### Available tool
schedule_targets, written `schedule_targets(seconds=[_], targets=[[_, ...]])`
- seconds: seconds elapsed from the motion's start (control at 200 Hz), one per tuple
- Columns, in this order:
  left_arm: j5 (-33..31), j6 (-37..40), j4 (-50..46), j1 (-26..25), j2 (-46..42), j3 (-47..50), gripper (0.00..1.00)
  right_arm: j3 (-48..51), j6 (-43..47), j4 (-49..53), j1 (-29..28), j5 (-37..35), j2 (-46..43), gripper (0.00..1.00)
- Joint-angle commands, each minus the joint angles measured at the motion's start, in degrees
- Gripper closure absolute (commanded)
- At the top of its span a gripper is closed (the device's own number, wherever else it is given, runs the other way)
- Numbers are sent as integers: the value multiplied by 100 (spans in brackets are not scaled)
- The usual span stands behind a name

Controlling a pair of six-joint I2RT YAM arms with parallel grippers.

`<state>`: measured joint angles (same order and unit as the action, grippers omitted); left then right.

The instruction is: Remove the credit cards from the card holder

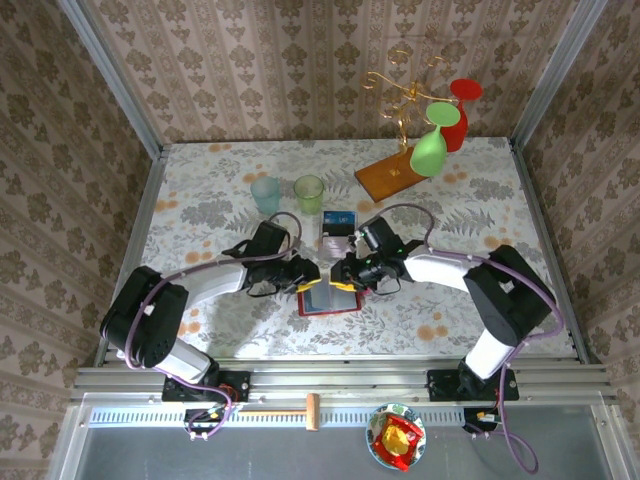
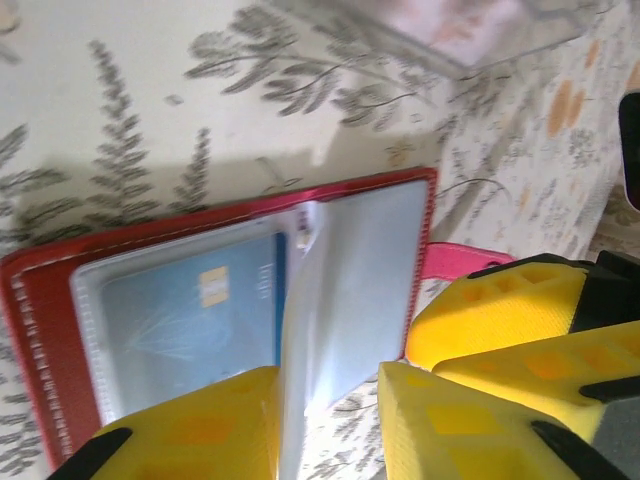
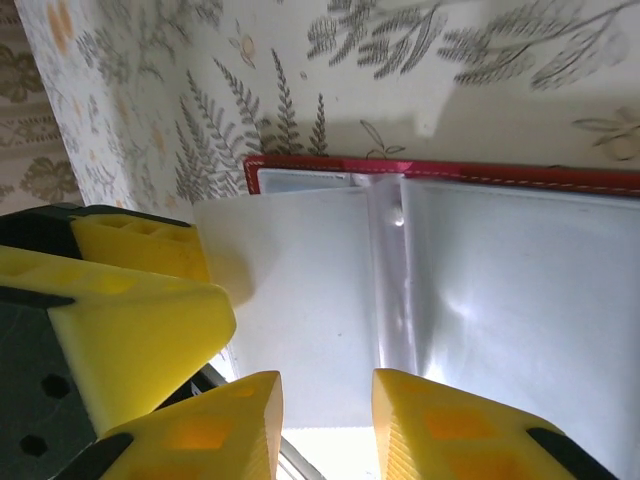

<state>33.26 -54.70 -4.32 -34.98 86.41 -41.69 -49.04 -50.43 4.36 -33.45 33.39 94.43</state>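
The table point(image 1: 500, 190) is shown evenly lit from overhead, with soft shadows cast beneath both arms. In the wrist views, the clear sleeves of the card holder point(image 2: 40, 300) are washed by white glare. The right gripper point(image 3: 325, 400) is rendered soft at close range.

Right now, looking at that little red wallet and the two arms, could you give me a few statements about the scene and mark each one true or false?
1. The red card holder lies open on the table. True.
2. A blue card sits inside one of its clear sleeves. True.
3. Both cups behind the holder are red. False: one is a pale blue cup, the other a green cup.
4. Both arms are parked far from the holder. False: the left gripper and the right gripper are right at it, jaws apart, with an upright sleeve leaf between the left one's fingers.
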Motion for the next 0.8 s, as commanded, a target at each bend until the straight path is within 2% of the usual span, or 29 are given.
schedule_targets(seconds=[0.0, 0.27, 0.795], targets=[[214, 169, -130, -93, 68, -338, 65, -115, 291, 691, 156, -372, -362, 68], [405, 261, -92, -286, 648, -819, 60, 20, 442, 1090, 457, -587, -917, 68], [728, 293, 49, -557, 1471, -1385, 56, 384, 405, 1230, 572, -726, -1590, 67]])
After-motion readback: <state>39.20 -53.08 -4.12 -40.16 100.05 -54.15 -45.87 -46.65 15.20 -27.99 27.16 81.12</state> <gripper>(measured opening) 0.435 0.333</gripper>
